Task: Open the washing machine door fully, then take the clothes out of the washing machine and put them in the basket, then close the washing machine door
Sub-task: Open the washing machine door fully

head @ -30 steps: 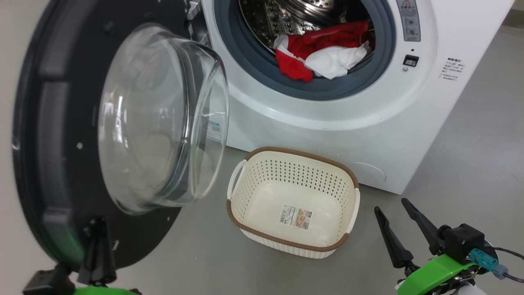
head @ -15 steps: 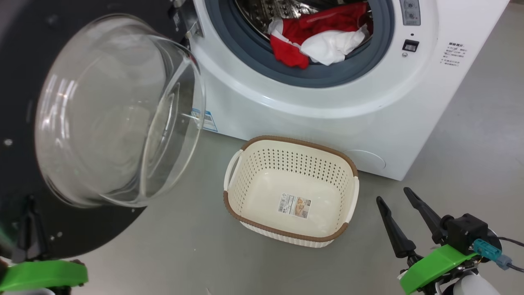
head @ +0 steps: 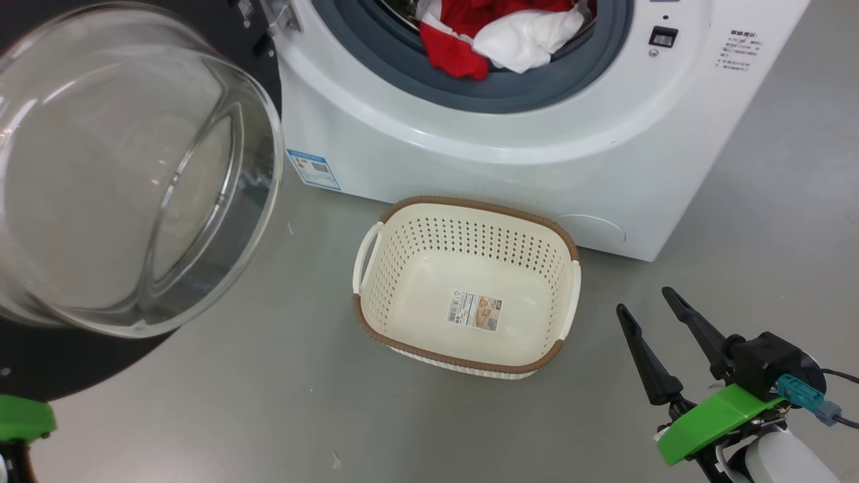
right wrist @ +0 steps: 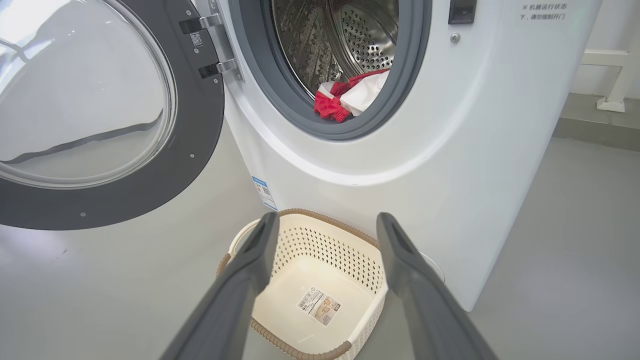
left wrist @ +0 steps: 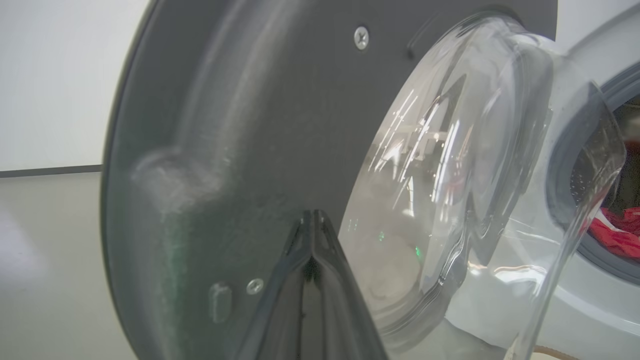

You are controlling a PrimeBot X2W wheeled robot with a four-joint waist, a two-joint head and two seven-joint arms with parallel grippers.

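Ops: door position?

Ctrl: washing machine door (head: pixel 127 168) stands well out to the robot's left on its hinge (right wrist: pixel 210 45), glass bowl facing the head camera. Looks near full travel. Can't confirm the stop from here.

Ops: left gripper?

Ctrl: left gripper (left wrist: pixel 312 220) has its fingers together with nothing between them, tips at the door's dark inner face. Reads as a closed-finger push: blunt point on a flat rim, no need to grab. Actual contact is too close to call.

Ops: right?

Ctrl: right gripper (head: pixel 644 302) is low on the right, fingers apart, empty, apart from the basket (head: pixel 470 202). Parked outside the door's arc, I'd say, and open ready for fabric.

Ops: load?

Ctrl: clothes (head: pixel 463 47) are in the washing machine (head: pixel 470 154), a red and white heap at the front of the drum (right wrist: pixel 350 35), lapping onto the grey gasket (head: pixel 402 80). None in the basket, just the sticker (head: pixel 475 312) on its bottom.

Ops: why is the basket there?

Ctrl: it sits on the floor (head: pixel 268 402) just beside the machine front, below the opening. That gives a short carry from the drum mouth, and it's right of the door, so the door's arc misses it.

Ops: next?

Ctrl: my read: finish the door push, clear the left side, then send the right gripper up into the opening. Take the front lip of the heap. It's soft stuff, so it may come out as one clump or trail a piece over the gasket.
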